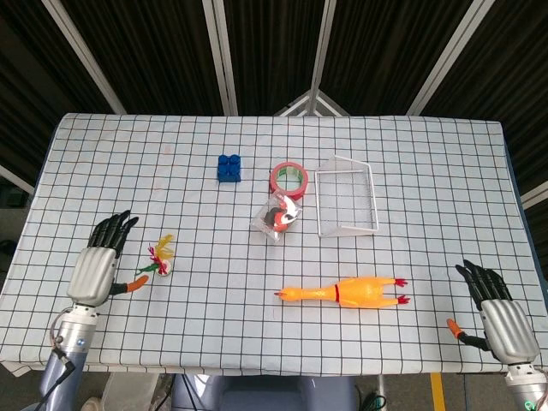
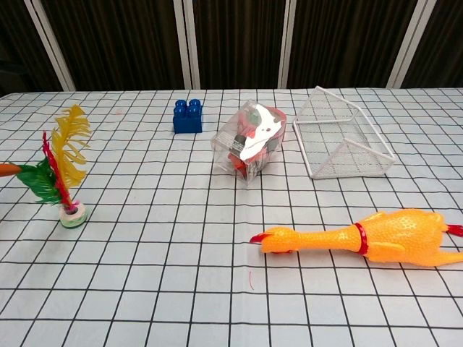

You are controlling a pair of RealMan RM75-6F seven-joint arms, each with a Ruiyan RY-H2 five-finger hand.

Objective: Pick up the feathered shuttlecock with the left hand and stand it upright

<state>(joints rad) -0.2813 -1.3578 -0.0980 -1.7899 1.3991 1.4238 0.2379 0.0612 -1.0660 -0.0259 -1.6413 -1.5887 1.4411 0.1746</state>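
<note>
At the far left of the checked-cloth surface (image 1: pixel 411 171), the left robot hand (image 1: pixel 96 268) hovers with its dark fingers spread apart and holds nothing; its orange thumb tip points toward the shuttlecock. Just beside that thumb, on the hand's right and apart from it, stands the feathered shuttlecock with yellow, red and green plumes and a small white-and-green base (image 2: pixel 61 170). In the chest view it rests upright on its base, plumes rising and leaning slightly. Only the orange thumb tip shows at the left edge of that view, close to the green feather; whether it touches the feather cannot be told.

Further right and toward the far side lies a blue plastic building block (image 1: pixel 228 167). Next comes a roll of red tape (image 1: pixel 289 179), and just in front of it a clear plastic packet with red and dark contents (image 2: pixel 249 141). Beside these sits a white wire basket tipped on its side (image 2: pixel 343 141). Nearer the front edge lies a yellow-orange rubber chicken (image 2: pixel 362 237), beak pointing left.

At the far right front corner, the right robot hand (image 1: pixel 498 315) hovers with its fingers spread, empty, well apart from everything else.
</note>
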